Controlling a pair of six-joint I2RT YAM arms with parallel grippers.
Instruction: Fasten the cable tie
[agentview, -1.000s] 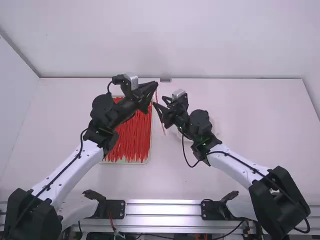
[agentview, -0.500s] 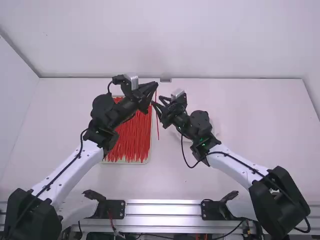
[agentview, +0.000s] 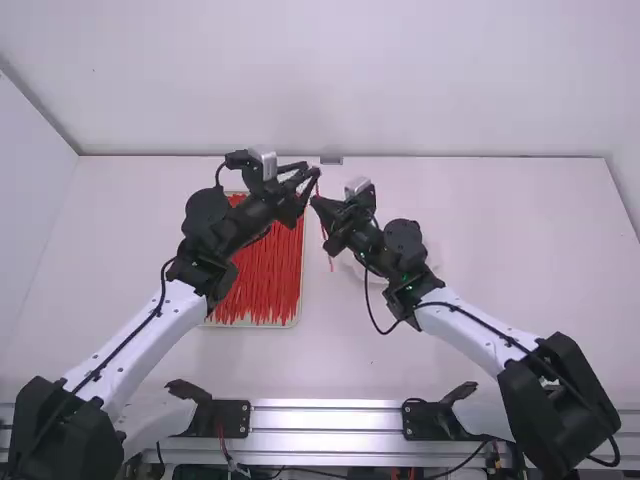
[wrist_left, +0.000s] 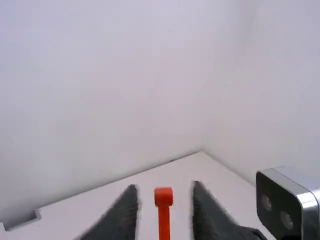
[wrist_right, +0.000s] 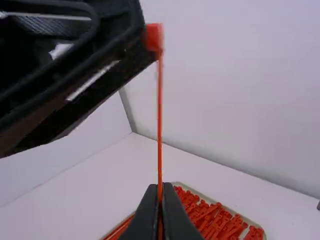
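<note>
Left gripper (wrist_left: 163, 186) apparently opened; right gripper (wrist_right: 159, 187) pinches cable tie (wrist_right: 159, 115).

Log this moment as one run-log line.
left gripper: open around cable tie head | right gripper: shut on strap | state: straight, not looped

The left hand's (agentview: 310, 174) fingers, which tapered to one point a second ago, now stand apart; the right hand (agentview: 318, 207), clamped on the cable tie (agentview: 328, 245), has edged away from the left hand and risen slightly; the tie's head now sits in the gap between the left fingers; its tail, hanging straight down half a second ago, slants toward the right arm's side again.
</note>
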